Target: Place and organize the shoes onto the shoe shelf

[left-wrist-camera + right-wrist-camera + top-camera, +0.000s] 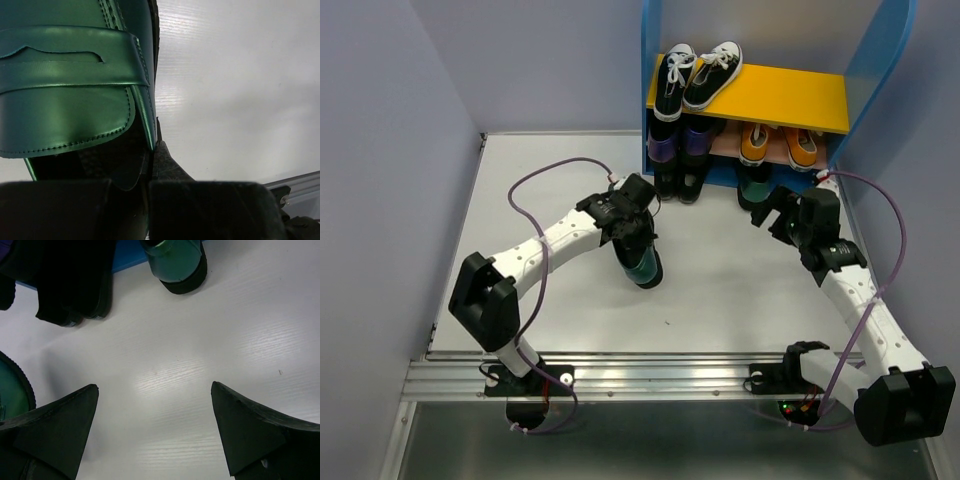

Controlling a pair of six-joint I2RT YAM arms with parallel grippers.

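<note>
The left hand (638, 245) sits a little left of centre in the overhead view, clamped on a shiny dark green leather loafer (645, 268). The loafer hangs heel-down over the white tabletop (740, 290). Whether its heel touches the surface cannot be told. In the left wrist view this loafer (70, 90) fills the upper left, its strap and stitched tongue showing, with the dark fingers (200, 210) closed on its edge along the bottom of the frame.

The right hand (770, 212) is right of centre in the overhead view, just below the shelf's front. The right wrist view shows it (155, 395) spread wide, with only bare tabletop between the two black fingertips (245, 430).

A second green loafer (752, 188) stands on the right half of the shelf's blue bottom board, and appears at the top centre of the right wrist view (177, 262).

The small three-tier shoe shelf with blue sides (885, 70) occupies the upper right of the overhead view. A pair of orange sneakers (780, 145) rests on the right of its pinkish middle board. Purple shoes (680, 145) are on the left of that board. Black sneakers with white laces (698, 72) lie on the left of the yellow upper board. A pair of plain black low shoes (678, 180) stands on the left of the shelf's blue bottom board.
</note>
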